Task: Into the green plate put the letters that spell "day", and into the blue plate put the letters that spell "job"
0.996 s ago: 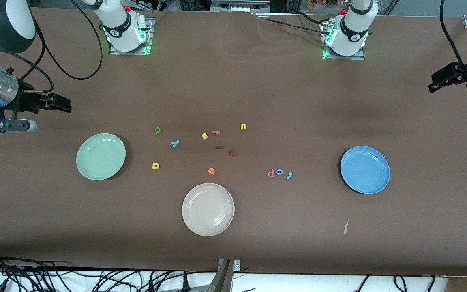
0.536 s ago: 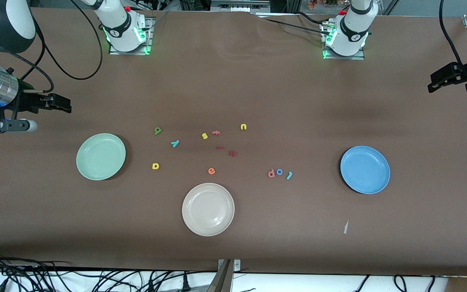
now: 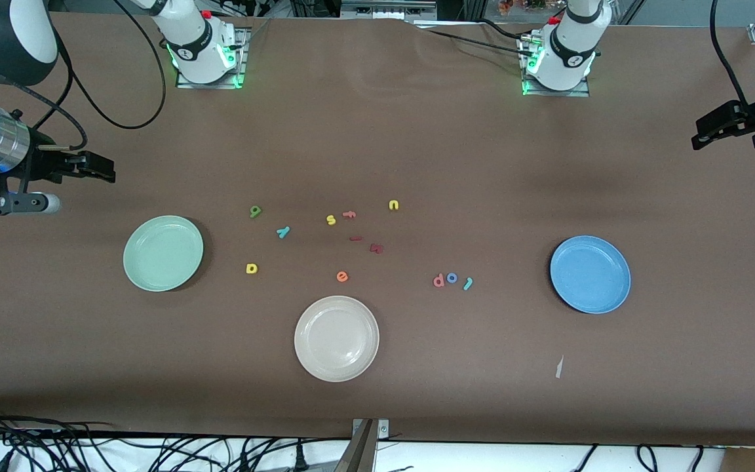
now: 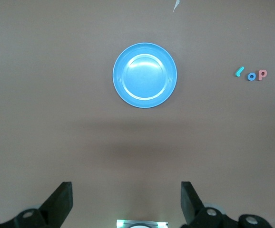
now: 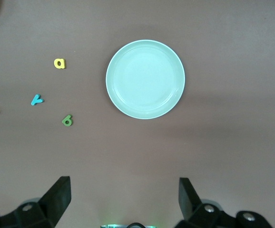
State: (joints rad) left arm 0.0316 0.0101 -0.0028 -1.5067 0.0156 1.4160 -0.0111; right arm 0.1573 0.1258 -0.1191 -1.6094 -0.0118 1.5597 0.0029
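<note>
Brown matte table (image 3: 417, 144) carries a smooth round green plate (image 3: 163, 253) toward the right arm's end and a glossy blue plate (image 3: 590, 274) toward the left arm's end. Scattered between lie the yellow "a" (image 3: 251, 268), green "6" (image 3: 255, 211), forked teal "y" (image 3: 283, 231); salmon "b" (image 3: 438, 280), ring "o" (image 3: 452, 278) and hooked "j" (image 3: 468, 283) sit together in a row. Right gripper (image 5: 123, 192) and left gripper (image 4: 126, 194) wait at the table's ends, fingers apart, empty.

No printed text, label or brand is legible. The only readable characters are toy letters lying on the table (image 3: 417, 151): yellow "s" (image 3: 331, 220), yellow "u" (image 3: 394, 205), orange "e" (image 3: 342, 276), blue "o" (image 3: 451, 278)
</note>
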